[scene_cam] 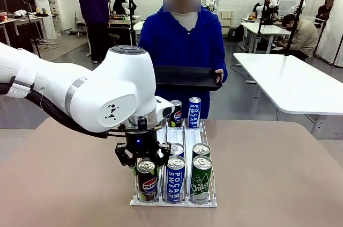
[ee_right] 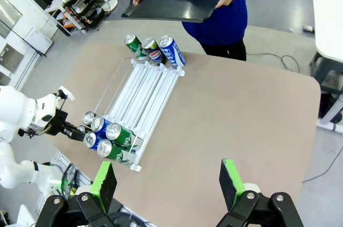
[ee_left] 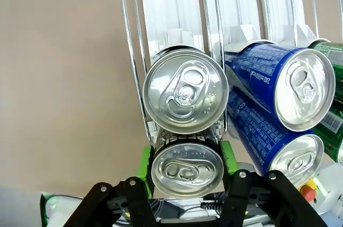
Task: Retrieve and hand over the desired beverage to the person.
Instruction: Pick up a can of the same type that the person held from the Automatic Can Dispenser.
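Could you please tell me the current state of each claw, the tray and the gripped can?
Left claw: shut on the Pepsi can.
Right claw: open, empty.
Pepsi can: gripped, in the rack's left lane.
Black tray: empty, held by the person.

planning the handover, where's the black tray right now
In the front view the black tray is at the table's far side, centre, held by the person just beyond the rack's far cans.
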You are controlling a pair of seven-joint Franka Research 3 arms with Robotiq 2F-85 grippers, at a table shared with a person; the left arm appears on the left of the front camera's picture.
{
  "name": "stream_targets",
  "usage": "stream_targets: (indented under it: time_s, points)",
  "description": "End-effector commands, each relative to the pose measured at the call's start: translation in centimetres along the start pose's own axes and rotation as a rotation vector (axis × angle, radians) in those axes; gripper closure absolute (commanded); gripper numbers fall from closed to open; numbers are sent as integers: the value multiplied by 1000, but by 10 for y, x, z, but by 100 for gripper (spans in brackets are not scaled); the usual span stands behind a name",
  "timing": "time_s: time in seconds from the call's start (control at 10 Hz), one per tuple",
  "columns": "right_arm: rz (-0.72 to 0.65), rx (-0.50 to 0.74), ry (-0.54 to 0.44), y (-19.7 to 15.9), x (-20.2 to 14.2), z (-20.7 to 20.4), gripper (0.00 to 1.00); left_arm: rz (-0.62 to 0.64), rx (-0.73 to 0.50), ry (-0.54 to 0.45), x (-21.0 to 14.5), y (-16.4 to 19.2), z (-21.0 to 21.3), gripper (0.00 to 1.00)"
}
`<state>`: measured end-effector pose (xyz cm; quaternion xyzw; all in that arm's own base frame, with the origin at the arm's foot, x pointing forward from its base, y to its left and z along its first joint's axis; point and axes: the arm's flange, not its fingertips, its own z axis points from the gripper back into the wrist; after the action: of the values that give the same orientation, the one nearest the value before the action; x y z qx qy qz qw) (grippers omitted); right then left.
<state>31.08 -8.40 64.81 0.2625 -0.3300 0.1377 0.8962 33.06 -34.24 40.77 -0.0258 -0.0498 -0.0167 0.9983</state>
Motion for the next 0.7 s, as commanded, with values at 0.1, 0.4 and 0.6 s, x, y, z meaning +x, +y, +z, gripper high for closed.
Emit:
stream_targets:
  time_s: [0.1, 0.4, 0.6]
  points:
    - [8, 32, -7, -1, 1, -2, 0, -1, 20, 6, -5, -19, 66, 62]
    - [8, 32, -7, -1, 1, -2, 0, 0, 85, -87, -13, -61, 163, 62]
    - [8, 32, -7, -1, 1, -2, 0, 39, 127, -171, -3, -84, 207, 62]
